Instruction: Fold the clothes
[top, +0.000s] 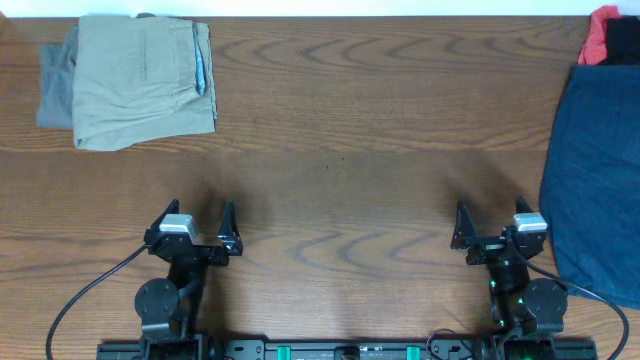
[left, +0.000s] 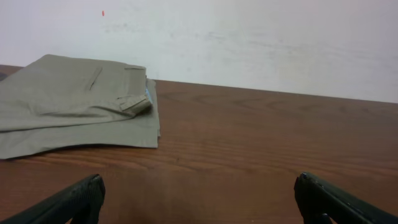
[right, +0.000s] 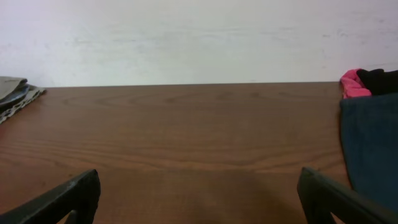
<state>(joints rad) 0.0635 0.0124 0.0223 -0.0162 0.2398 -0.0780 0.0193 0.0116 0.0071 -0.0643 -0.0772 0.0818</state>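
Folded khaki shorts (top: 145, 75) lie on a grey garment (top: 55, 85) at the far left of the table; they also show in the left wrist view (left: 74, 102). A dark navy garment (top: 598, 175) lies unfolded at the right edge, also in the right wrist view (right: 372, 146). Red (top: 598, 30) and black (top: 625, 40) clothes sit at the far right corner. My left gripper (top: 200, 222) is open and empty near the front edge. My right gripper (top: 492, 220) is open and empty, just left of the navy garment.
The wooden table (top: 340, 150) spans the view, with a white wall (left: 249, 37) behind it. Arm bases and cables sit at the front edge (top: 340, 348).
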